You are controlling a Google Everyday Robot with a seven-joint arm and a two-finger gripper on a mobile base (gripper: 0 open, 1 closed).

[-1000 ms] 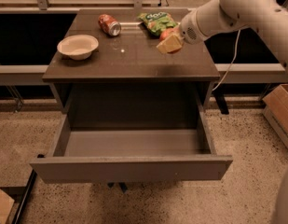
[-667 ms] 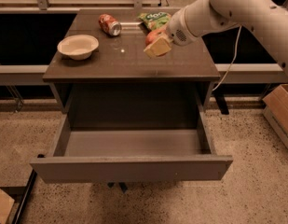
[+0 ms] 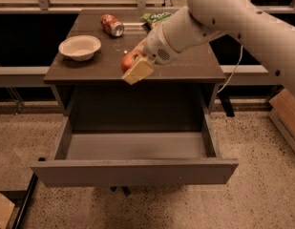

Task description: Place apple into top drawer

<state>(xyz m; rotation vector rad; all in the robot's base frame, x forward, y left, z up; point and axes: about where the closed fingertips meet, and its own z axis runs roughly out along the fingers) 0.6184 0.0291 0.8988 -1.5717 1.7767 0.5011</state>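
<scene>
My gripper [image 3: 133, 66] hangs over the front edge of the cabinet top, left of its middle, and is shut on the red apple [image 3: 128, 60]. Only the apple's left side shows; the cream fingers [image 3: 138, 70] cover the rest. The white arm reaches in from the upper right. The top drawer [image 3: 135, 146] stands pulled wide open below and in front of the gripper, its grey floor bare, its flat front panel [image 3: 132, 172] nearest the camera.
On the cabinet top [image 3: 194, 66] stand a white bowl [image 3: 79, 47] at the left, a red soda can [image 3: 111, 25] lying on its side at the back, and a green snack bag [image 3: 155, 18] at the back, partly behind the arm. Speckled floor surrounds the cabinet.
The gripper has carried the apple from the back right of the cabinet top leftward and forward to its front edge, above the open drawer. The drawer has not moved.
</scene>
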